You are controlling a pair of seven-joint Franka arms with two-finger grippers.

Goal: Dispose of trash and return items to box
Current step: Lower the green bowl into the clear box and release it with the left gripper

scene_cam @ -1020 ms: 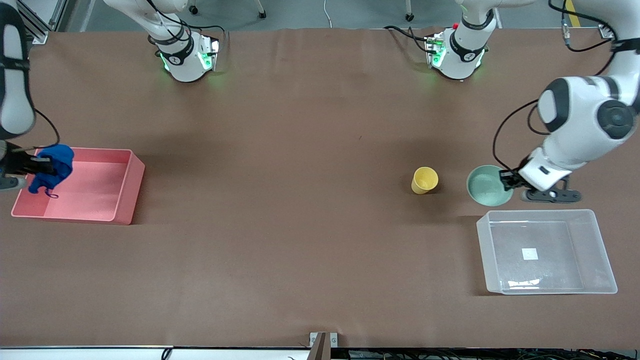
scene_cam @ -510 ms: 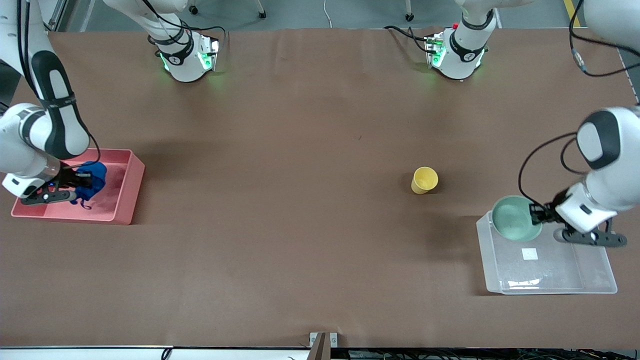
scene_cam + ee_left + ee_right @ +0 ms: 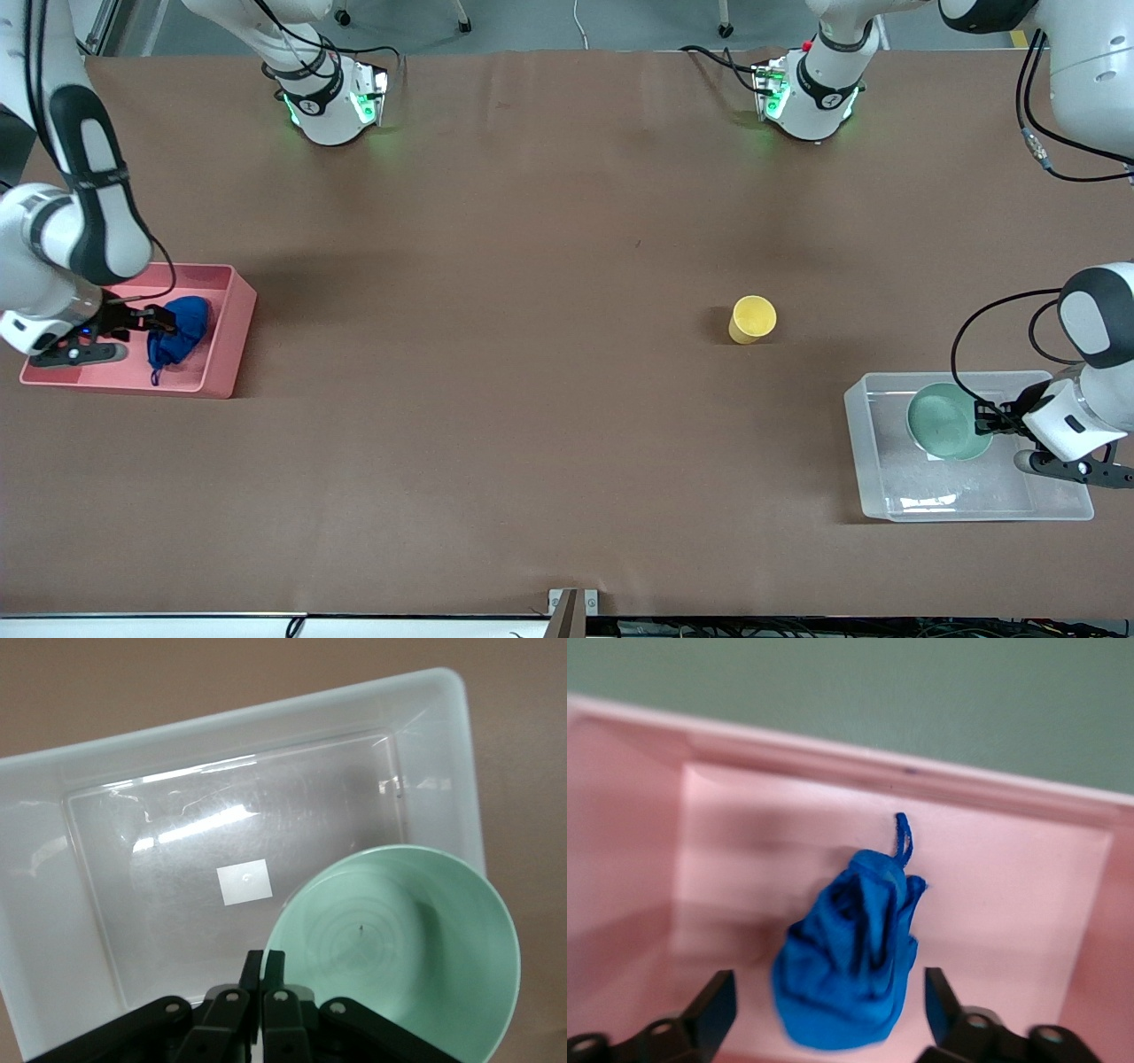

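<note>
Blue wad (image 3: 178,328) lies in pink bin (image 3: 232,341) at right arm's end of bench. Right gripper (image 3: 146,320) in bin, jaws wide apart, holding nothing. Left gripper (image 3: 982,416) pinched on rim of mint bowl (image 3: 946,423), over clear box (image 3: 873,461) at left arm's end, front corner. Yellow cup (image 3: 752,319) stands mid-bench, well apart.

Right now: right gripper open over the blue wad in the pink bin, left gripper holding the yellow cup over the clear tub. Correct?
Not quite. The left gripper is shut on the mint-green bowl, not the yellow cup, which stands on the table; the left wrist view shows it. The rest holds.
</note>
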